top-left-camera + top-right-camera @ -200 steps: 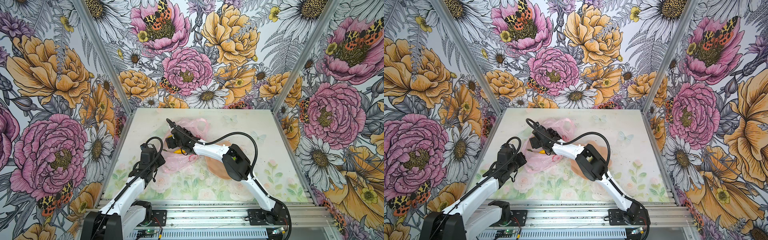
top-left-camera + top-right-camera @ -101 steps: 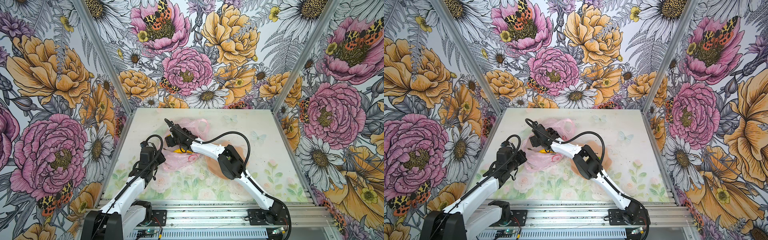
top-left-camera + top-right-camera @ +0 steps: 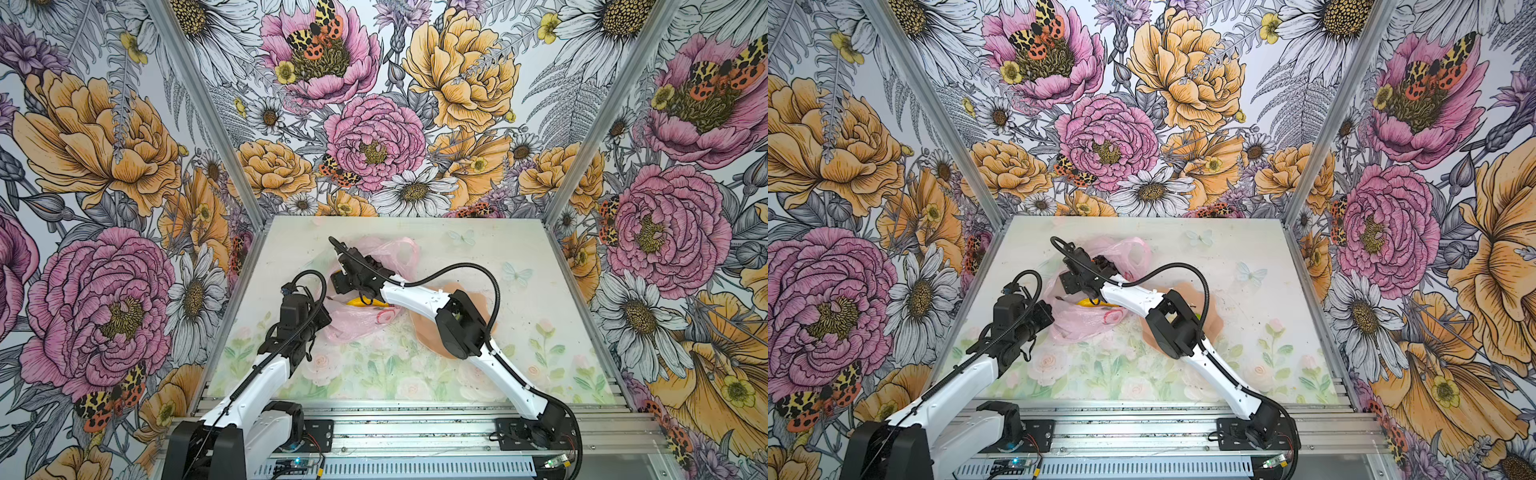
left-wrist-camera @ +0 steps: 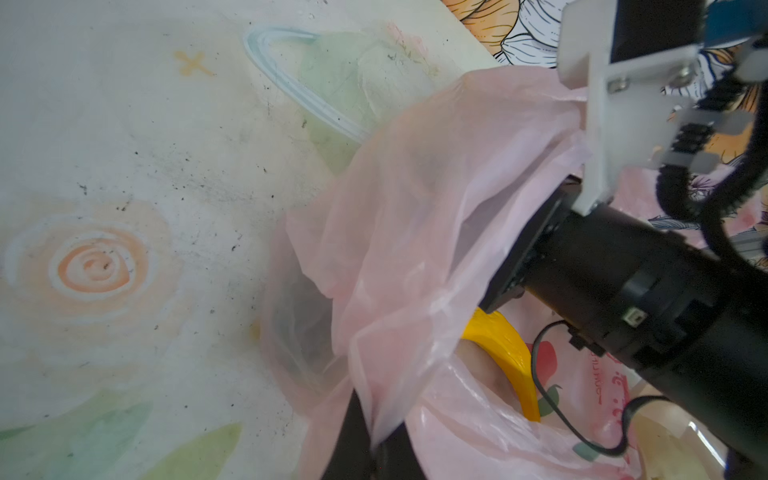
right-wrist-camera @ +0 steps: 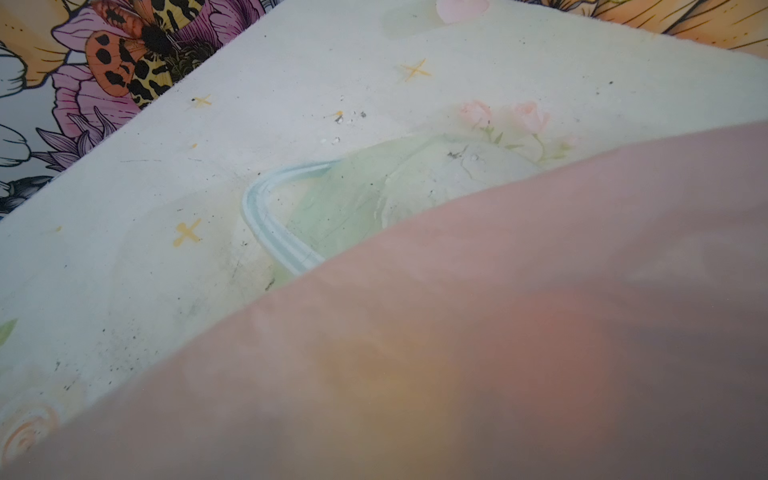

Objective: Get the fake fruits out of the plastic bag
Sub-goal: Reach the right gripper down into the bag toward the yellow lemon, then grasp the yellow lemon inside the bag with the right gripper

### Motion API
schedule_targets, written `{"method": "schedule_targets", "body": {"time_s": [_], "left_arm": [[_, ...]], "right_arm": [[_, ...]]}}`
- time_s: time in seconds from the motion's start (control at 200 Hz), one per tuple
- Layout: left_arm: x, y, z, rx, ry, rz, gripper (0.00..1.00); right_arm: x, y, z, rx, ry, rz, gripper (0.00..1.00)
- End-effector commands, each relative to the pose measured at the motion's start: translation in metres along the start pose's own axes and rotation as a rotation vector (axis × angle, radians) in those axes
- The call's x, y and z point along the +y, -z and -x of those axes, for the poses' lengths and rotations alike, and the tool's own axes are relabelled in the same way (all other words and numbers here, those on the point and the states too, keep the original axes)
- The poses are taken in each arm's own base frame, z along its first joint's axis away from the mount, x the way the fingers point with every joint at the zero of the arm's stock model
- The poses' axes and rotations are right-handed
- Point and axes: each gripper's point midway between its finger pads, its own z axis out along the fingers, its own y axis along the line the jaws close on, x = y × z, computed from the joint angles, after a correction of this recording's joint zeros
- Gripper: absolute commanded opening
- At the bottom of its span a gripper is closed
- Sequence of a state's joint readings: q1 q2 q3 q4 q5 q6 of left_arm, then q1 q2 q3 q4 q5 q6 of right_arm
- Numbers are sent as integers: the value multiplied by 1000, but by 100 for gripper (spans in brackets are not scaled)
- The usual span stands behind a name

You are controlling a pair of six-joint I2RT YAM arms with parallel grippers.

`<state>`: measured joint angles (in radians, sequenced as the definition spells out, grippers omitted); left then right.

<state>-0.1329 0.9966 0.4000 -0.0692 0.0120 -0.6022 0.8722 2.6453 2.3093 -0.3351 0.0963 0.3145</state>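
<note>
Change: the right arm (image 3: 415,291) has pushed a little further into the mouth of the plastic bag (image 3: 361,328), and its elbow has slid toward the bag. The left arm (image 3: 266,374) has held its place.
Meaning: this looks like a reach for a fruit, not yet a lift. Nothing has come out of the bag in this stretch.
Left gripper (image 3: 325,321): pressed together on the film at the bag's near rim, holding the mouth up and open.
Right gripper (image 3: 337,284): buried under the film inside the bag. Whether it is spread or pinching anything cannot be told.
Bag: crumpled on the tabletop (image 3: 478,374), with its loop handles at the far side.
Bag contents: the banana (image 4: 507,353) lies in the mouth, right under the right arm's wrist and partly hidden by it. In the right wrist view an orange blur (image 5: 552,345) glows through the film. It is too soft to name.
Peach plate (image 3: 1212,316): just beside the bag and mostly hidden under the elbow. A green sliver on it cannot be identified.
</note>
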Motion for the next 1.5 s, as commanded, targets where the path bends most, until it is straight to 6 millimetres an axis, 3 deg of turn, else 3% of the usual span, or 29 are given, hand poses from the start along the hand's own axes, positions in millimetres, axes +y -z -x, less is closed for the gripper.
{"method": "schedule_targets", "body": {"time_s": [0.0,0.175,0.44,0.881,1.026,1.491], "left_arm": [[0,1,4,-22,-11,-13,0],[0,1,4,-23,-12,-12,0],[-1,-6,-1,7,-12,-14,0],[1,-24,9,41,21,39,0],[4,-33,1,62,7,43,0],[4,-33,2,62,-2,34,0]], "right_arm": [[0,-10,-31,87,6,-17,69],[4,5,-17,68,13,-17,61],[19,34,5,33,20,4,59],[19,70,9,35,-10,2,57],[17,83,9,28,-24,6,57],[16,136,20,-26,-60,37,57]]}}
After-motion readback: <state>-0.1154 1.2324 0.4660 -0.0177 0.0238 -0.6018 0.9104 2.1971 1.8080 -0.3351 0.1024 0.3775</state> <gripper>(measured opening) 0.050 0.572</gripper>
